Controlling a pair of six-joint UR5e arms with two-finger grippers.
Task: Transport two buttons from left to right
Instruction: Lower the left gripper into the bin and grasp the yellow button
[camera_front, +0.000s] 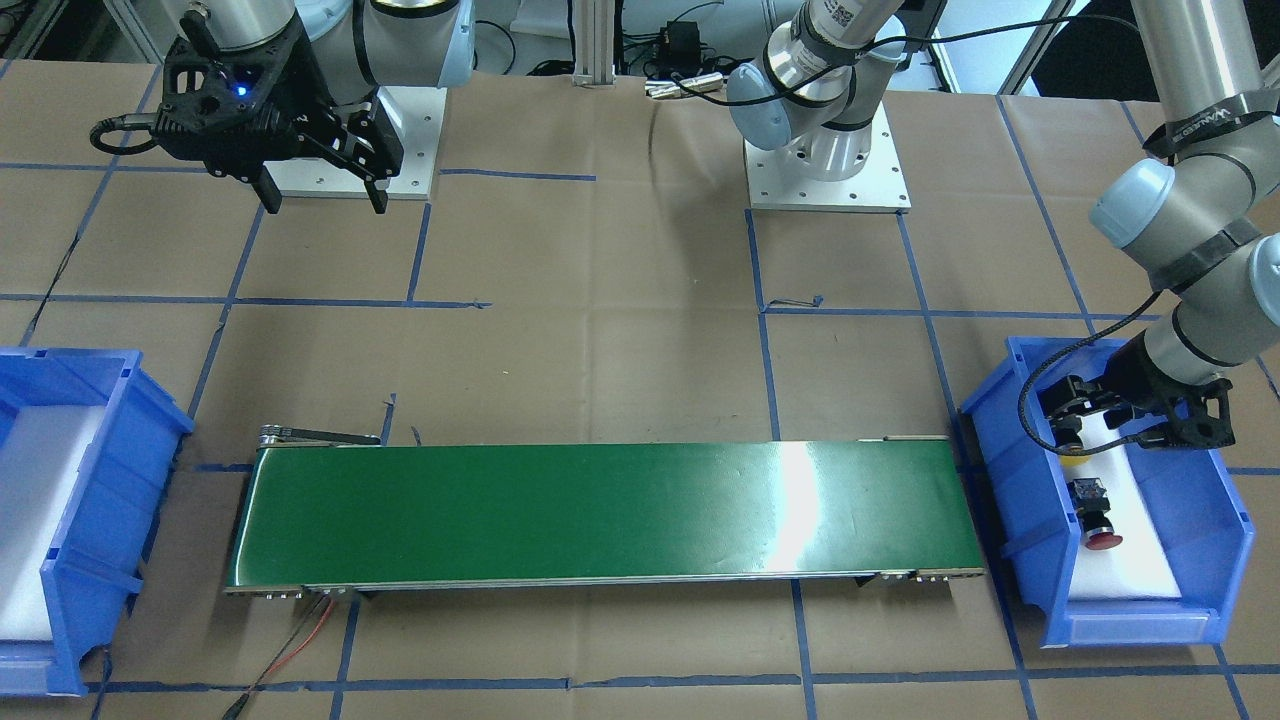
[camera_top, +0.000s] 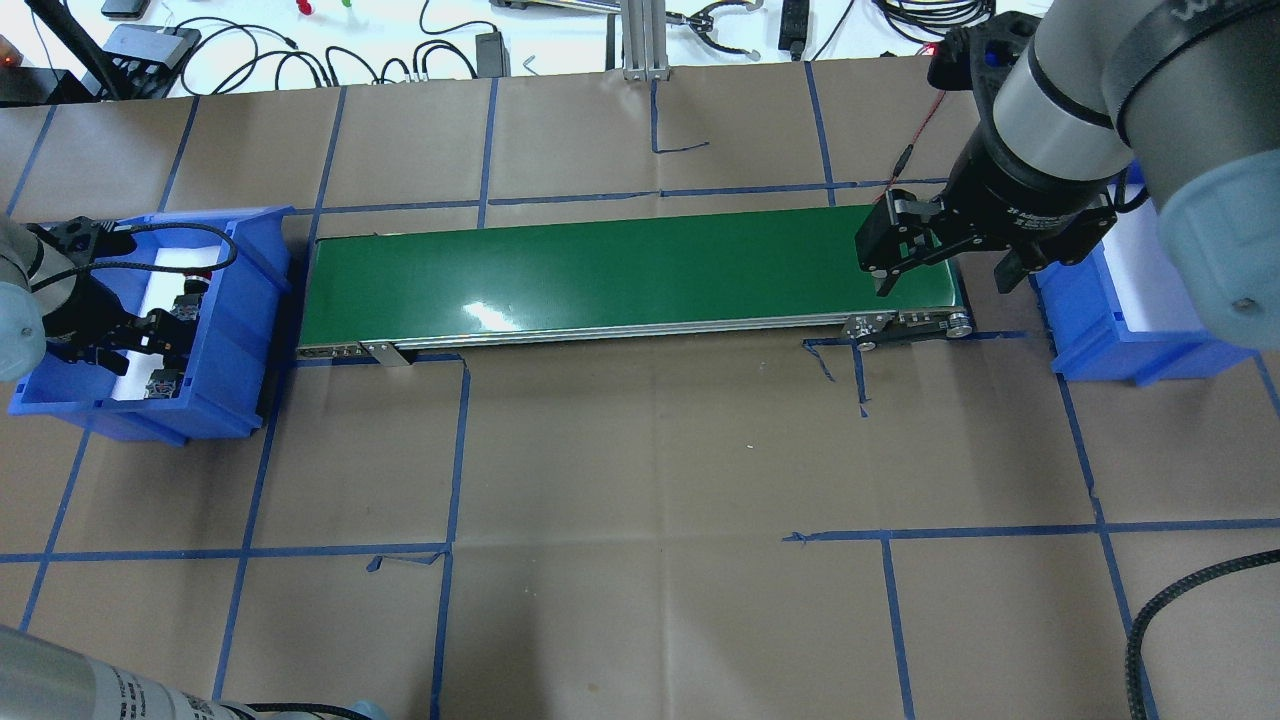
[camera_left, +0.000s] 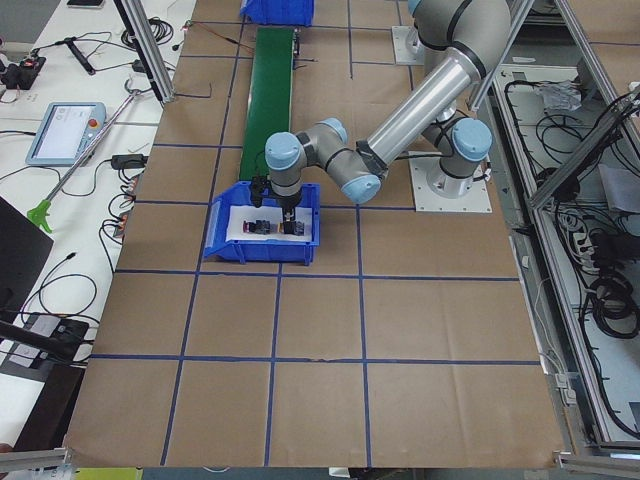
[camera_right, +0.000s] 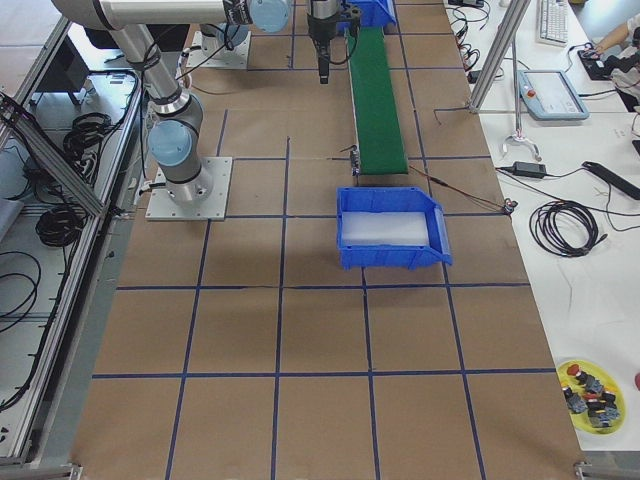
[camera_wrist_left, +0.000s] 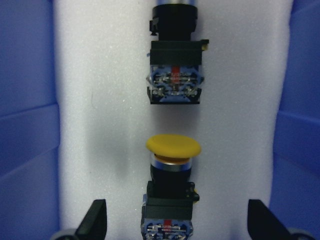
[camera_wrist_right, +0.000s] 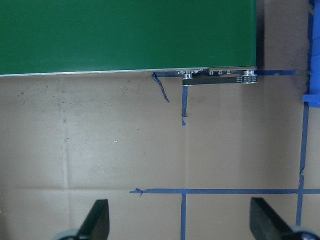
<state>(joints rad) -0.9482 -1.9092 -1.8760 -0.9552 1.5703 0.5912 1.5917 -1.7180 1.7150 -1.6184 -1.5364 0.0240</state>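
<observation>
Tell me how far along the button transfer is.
Done: nothing yet; the yellow button and red button both lie in the left bin. In hand: the left end effector, open, straddles the yellow one. Left: grasp, carry both to the right bin, which shows only white foam; the right end effector hangs open.

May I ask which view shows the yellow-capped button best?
The left wrist-mounted view: the yellow-capped button lies close up, cap and collar clear. Front-facing shows just a yellow sliver; the others, little or nothing.
</observation>
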